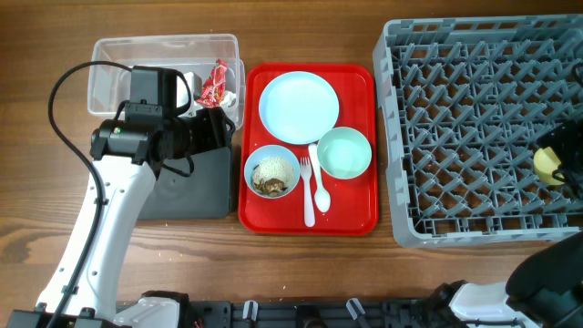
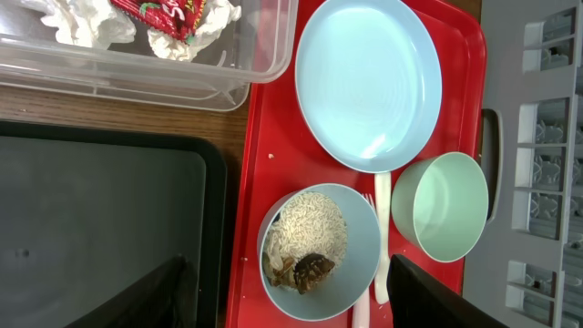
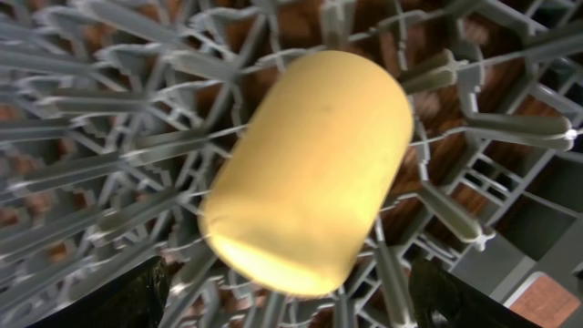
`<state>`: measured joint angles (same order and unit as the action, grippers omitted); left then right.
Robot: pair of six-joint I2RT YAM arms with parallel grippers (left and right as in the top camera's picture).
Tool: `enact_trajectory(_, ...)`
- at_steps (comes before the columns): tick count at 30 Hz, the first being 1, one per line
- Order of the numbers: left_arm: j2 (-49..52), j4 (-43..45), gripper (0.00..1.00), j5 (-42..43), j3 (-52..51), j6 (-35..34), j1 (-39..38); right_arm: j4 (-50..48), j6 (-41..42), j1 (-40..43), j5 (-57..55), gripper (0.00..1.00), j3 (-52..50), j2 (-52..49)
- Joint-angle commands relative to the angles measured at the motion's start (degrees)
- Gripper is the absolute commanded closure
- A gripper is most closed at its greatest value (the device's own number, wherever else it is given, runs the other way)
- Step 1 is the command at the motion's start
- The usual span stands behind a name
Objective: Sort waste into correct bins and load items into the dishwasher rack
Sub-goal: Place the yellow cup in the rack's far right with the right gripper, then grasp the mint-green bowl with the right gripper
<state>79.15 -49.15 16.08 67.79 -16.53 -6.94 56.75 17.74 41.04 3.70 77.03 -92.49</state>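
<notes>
Yellow cup (image 3: 305,169): loaded sideways among dishwasher rack (image 3: 91,137) pegs; right gripper (image 3: 296,293) spread. Left gripper (image 2: 291,296) spread, poised for scraps bowl (image 2: 360,232).

A brown wooden table (image 1: 301,273) fills the overhead view from edge to edge, its grain running left to right in streaks of lighter and darker tone. The light is even and soft, casting only faint shadows.
</notes>
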Motion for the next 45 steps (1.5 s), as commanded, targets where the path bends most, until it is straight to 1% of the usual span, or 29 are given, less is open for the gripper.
enact_trajectory(1, -0.9, 0.0, 0.32, -0.7, 0.4, 1.1, 0.2, 0.3, -1.1, 0.2, 5.5, 0.15, 1.9, 4.8)
enact_trajectory(4, -0.9, 0.0, 0.32, -0.7, 0.4, 1.2, 0.2, 0.6, -1.1, 0.0, 7.5, 0.15, 1.9, 6.8)
enact_trajectory(7, -0.9, 0.0, 0.32, -0.7, 0.4, 1.1, 0.2, 1.6, -1.6, -1.3, 13.6, 0.19, 1.9, 8.7)
enact_trajectory(9, -0.8, 0.0, 0.32, -0.7, 0.4, 1.1, 0.2, 2.0, -8.8, -3.8, 22.1, 0.22, 1.9, 9.5)
enact_trajectory(11, -0.7, 0.0, 0.32, -0.7, 0.4, 1.1, 0.2, 3.8, -13.4, -8.0, 25.5, 0.22, 1.9, 9.6)
enact_trajectory(14, -0.7, 0.0, 0.30, -0.7, 0.4, 1.1, 0.2, 5.7, -17.8, -18.7, 25.3, 0.22, 1.7, 9.6)
enact_trajectory(15, -0.7, 0.0, 0.30, -0.7, 0.4, 1.1, 0.2, 5.6, -18.2, -24.2, 24.0, 0.22, 1.6, 9.5)
enact_trajectory(20, -0.7, 0.0, 0.29, -0.7, 0.4, 1.1, 0.2, 3.7, -17.4, -43.7, 14.0, 0.22, 1.6, 7.2)
enact_trajectory(21, -0.7, 0.0, 0.29, -0.7, 0.4, 1.1, 0.2, 2.8, -15.5, -48.3, 10.2, 0.22, 1.6, 5.6)
enact_trajectory(23, -0.7, 0.0, 0.29, -0.7, 0.4, 1.1, 0.2, 1.1, -10.7, -53.1, 3.5, 0.22, 1.6, 3.0)
enact_trajectory(25, -0.7, 0.0, 0.29, -0.7, 0.4, 1.1, 0.2, -1.8, -8.5, -57.0, -0.6, 0.22, 1.6, -0.8)
enact_trajectory(29, -0.7, 0.0, 0.29, -0.7, 0.4, 1.1, 0.2, -4.7, -6.6, -59.3, -0.9, 0.22, 1.6, -7.0)
enact_trajectory(33, -0.7, 0.0, 0.29, -0.7, 0.4, 1.1, 0.2, -6.3, -2.3, -59.4, -2.9, 0.24, 1.6, -13.6)
enact_trajectory(36, -0.7, 0.0, 0.29, -0.7, 0.4, 1.1, 0.2, -6.5, -2.3, -59.5, -2.8, 0.26, 1.6, -17.2)
enact_trajectory(39, -0.7, 0.0, 0.28, -0.7, 0.4, 1.1, 0.2, -5.7, -2.3, -59.5, -2.2, 0.37, 1.0, -19.3)
enact_trajectory(40, -0.7, 0.0, 0.28, -0.7, 0.4, 1.1, 0.2, -5.5, -1.6, -59.5, -2.2, 0.50, 0.5, -19.7)
enact_trajectory(41, -0.7, 0.0, 0.28, -0.7, 0.4, 1.1, 0.2, -5.5, -0.8, -59.5, -2.2, 0.55, -0.1, -19.7)
enact_trajectory(44, -0.7, 0.0, 0.28, -0.7, 0.4, 1.1, 0.2, -4.8, 0.4, -59.5, -2.2, 0.87, -1.0, -19.7)
enact_trajectory(45, -0.7, 0.0, 0.28, -0.7, 0.4, 1.1, 0.2, -4.7, 0.5, -59.5, -2.2, 0.94, -1.0, -19.7)
